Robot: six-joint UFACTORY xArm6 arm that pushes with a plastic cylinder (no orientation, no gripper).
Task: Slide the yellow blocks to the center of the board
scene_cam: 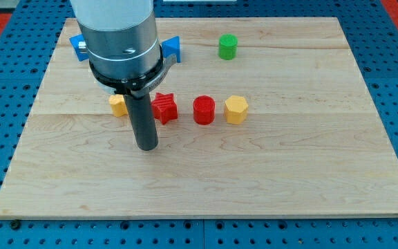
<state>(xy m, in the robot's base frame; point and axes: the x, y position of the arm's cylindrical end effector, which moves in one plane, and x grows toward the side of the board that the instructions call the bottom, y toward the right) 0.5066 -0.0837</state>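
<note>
Below red star block [164,108], my tip [147,146]

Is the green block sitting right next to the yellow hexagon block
No, the green block sits apart near the view's top, while the yellow hexagon block lies beside the red cylinder.

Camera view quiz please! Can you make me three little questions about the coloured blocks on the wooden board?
1. True or false: the green cylinder block sits near the view's top.
2. How many red blocks lie between the two yellow blocks?
3. Which is nearest my tip? A) yellow hexagonal block B) red star-shaped block C) red cylinder block

Key: 1 true; 2 two; 3 B
</note>
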